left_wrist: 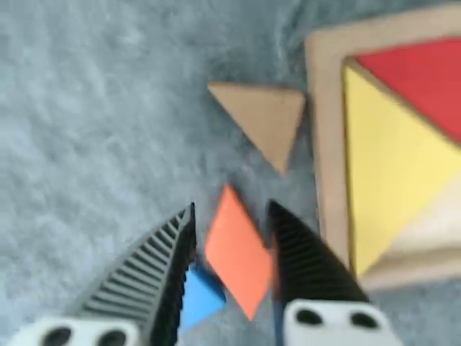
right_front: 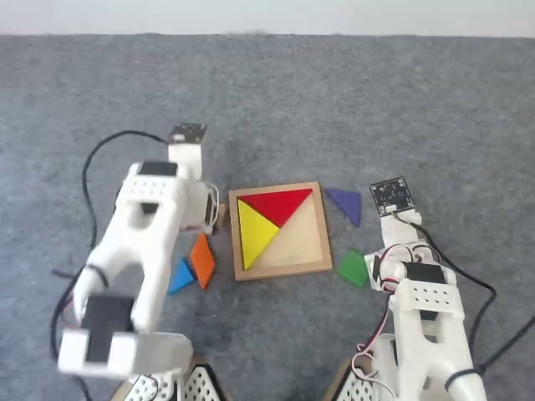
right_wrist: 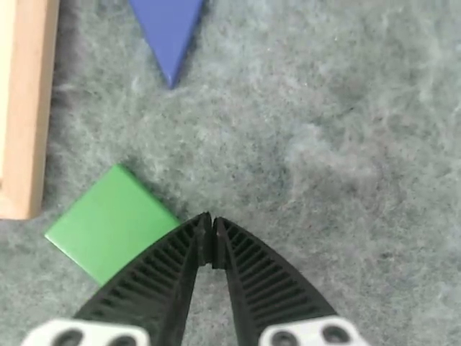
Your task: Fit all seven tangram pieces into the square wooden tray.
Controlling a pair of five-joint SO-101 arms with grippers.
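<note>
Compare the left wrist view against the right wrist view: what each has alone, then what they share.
Left wrist alone: left gripper open astride an orange parallelogram, a blue triangle, a tan wooden triangle, a red triangle and a yellow triangle inside the square wooden tray. Right wrist alone: right gripper shut by a green square, a purple triangle. Shared: the tray's rim, grey carpet.

Extends left arm [right_front: 138,242] forward, left end effector [left_wrist: 230,216] pointed down, jaws spread apart. Holds right arm [right_front: 422,309] folded nearer its base, right end effector [right_wrist: 211,220] pointed down, jaws pressed together.
</note>
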